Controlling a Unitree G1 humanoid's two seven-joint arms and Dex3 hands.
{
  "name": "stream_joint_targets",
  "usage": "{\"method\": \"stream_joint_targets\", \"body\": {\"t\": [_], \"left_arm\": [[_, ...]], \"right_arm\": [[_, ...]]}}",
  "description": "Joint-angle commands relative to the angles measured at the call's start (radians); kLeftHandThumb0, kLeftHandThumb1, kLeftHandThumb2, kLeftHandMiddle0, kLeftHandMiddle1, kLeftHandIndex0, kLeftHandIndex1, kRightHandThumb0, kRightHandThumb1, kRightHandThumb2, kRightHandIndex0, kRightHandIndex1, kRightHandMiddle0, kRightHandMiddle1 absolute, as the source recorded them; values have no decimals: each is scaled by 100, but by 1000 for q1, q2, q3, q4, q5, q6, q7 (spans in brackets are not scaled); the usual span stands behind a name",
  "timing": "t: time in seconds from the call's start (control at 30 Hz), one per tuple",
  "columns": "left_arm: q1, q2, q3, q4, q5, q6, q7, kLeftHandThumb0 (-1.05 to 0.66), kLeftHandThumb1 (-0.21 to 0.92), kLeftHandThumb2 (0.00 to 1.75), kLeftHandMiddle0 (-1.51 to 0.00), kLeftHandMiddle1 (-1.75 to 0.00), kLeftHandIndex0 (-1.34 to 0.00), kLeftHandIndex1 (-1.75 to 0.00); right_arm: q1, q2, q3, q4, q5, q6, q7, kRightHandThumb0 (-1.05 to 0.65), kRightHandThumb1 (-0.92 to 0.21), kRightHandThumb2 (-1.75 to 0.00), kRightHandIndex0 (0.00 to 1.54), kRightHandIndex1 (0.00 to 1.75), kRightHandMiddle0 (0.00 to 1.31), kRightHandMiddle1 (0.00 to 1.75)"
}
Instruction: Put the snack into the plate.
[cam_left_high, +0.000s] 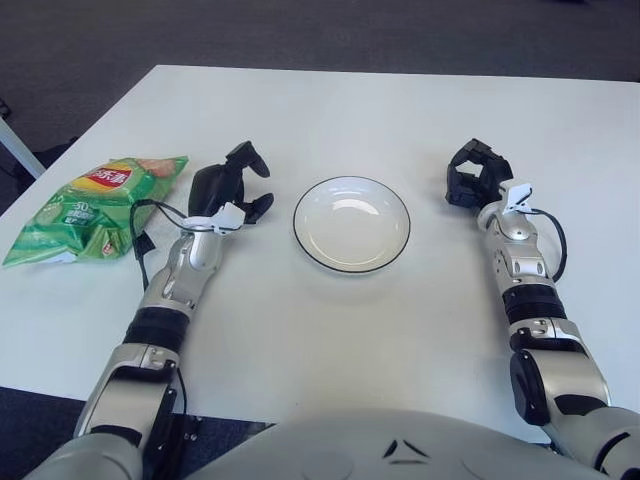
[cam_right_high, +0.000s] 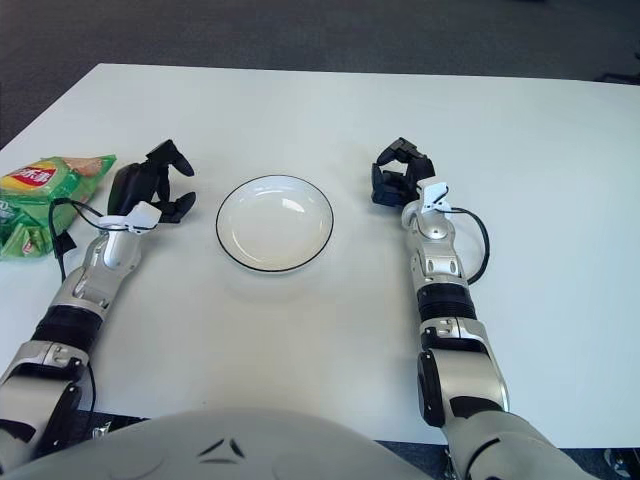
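The snack bag (cam_left_high: 88, 207) at the far left is bright green with a red logo patch and pale chip pictures. The plate (cam_left_high: 351, 223) is white with a thin black rim. The table (cam_left_high: 400, 110) is plain white. Both hands, left hand (cam_left_high: 229, 187) and right hand (cam_left_high: 473, 176), are black on silver-grey forearms.

1. The place looks like an office or a robot test room rather than a home.
2. A plain white surface (cam_left_high: 330, 110) with bare, square edges fills most of the view.
3. Dark grey, short-pile carpet (cam_left_high: 300, 30) covers the floor from 10 to 2 o'clock.
4. A white leg of another piece of furniture (cam_left_high: 18, 150) shows at 9 o'clock.
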Motion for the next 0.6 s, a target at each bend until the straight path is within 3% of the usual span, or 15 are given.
{"method": "stream_joint_targets", "body": {"t": [0.0,0.17,0.37,0.57], "left_arm": [[30,54,46,-54,-1,-3,0,-46,37,126,-126,-175,-57,-175],[54,84,74,-128,66,1,45,-45,41,120,-122,-175,-54,-175],[105,156,79,-245,354,106,193,-43,49,110,-103,-175,-48,-175],[122,221,64,-286,565,238,276,-41,60,95,-53,-174,-39,-175]], "right_arm": [[76,10,15,41,-27,65,5,-48,-33,-130,128,175,61,175],[79,9,14,34,-28,71,8,-48,-32,-131,129,175,61,175],[79,8,13,36,-27,69,12,-48,-32,-131,129,175,61,175],[82,6,12,36,-27,64,17,-48,-32,-131,129,175,61,175]]}}
